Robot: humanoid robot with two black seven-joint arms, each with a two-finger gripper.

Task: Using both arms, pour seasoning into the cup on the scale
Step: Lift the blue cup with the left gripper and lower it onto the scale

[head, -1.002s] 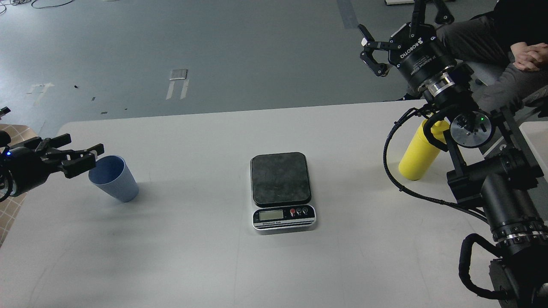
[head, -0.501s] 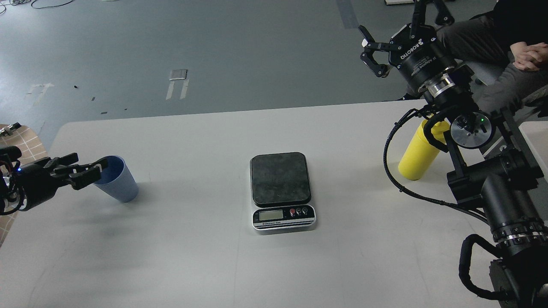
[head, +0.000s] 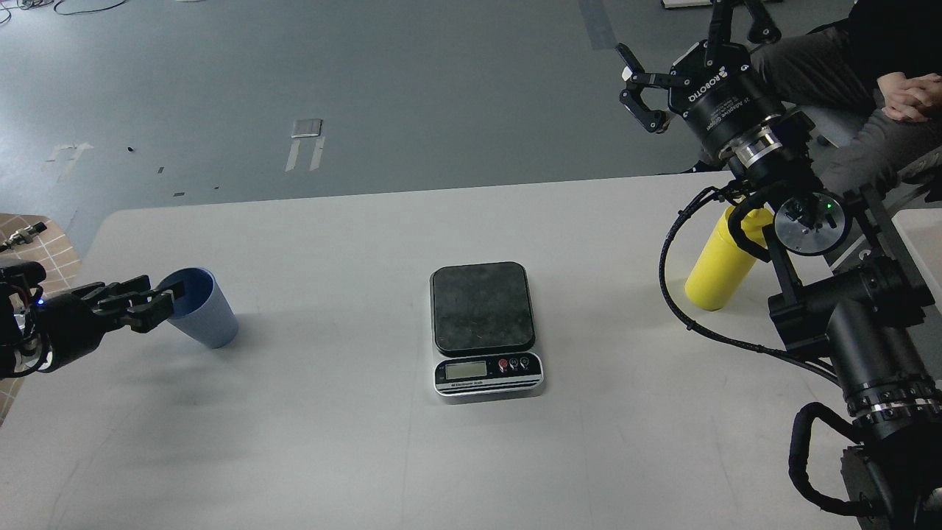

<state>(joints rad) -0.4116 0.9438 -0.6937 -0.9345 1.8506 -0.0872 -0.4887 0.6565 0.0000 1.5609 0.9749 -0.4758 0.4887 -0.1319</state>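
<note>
Item: my left gripper point(head: 165, 303), jaw state unclear, at the light blue ribbed plastic cup point(head: 200, 306) near the table's left edge, ready for lifting to the bare black-topped scale point(head: 482, 306); my right gripper point(head: 673, 44) open above the tall yellow squeeze bottle point(head: 717, 272) near the right edge.

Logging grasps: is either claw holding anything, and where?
Right claw open, empty. Left claw sits at the blue cup's rim; grip cannot be told.

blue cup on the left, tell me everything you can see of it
The light blue cup looks like plastic: tapered, handleless, wider at its open mouth, with nothing visible inside. It stands on the white table at the left, well clear of the scale. The left gripper is at its rim on the left side; whether the fingers actually touch or clamp it cannot be told.
</note>
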